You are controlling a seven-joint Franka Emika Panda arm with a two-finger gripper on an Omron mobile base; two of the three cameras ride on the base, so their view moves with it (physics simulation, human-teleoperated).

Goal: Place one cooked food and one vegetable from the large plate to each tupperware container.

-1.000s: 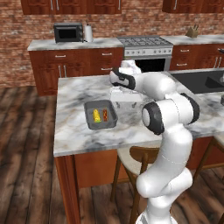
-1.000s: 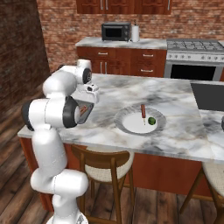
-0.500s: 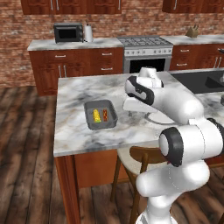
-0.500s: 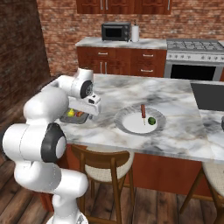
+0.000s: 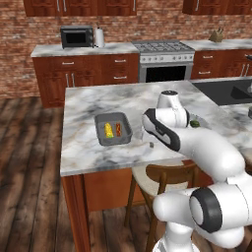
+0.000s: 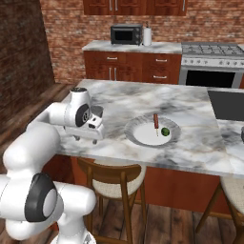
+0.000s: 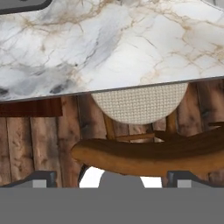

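The marble counter (image 5: 98, 103) is seen as the widest surface, an island with brick wall, wooden cabinets, a stove (image 5: 165, 59) and a microwave (image 5: 77, 36) set behind it. A black sink basin (image 6: 228, 105) is let into the counter's far right end. A wooden stool (image 6: 112, 174) with a woven seat is tucked under the near edge, and in the hand view its curved backrest and seat are seen below the counter's rim.

One tupperware container (image 5: 113, 129) is placed on the counter to the left of the arm; a yellow piece and a reddish piece are already held in it. The large plate (image 6: 138, 135) is set to the arm's right, well apart from that container. On the plate the cooked food (image 6: 155, 121) lies near the far rim, with a small green ball (image 6: 165, 131) just beside it toward the near right.

The fingers (image 6: 90, 138) are held spread wide, with nothing between them, above the counter's near edge between container and plate. The cooked food lies to their right and farther back, not touched.
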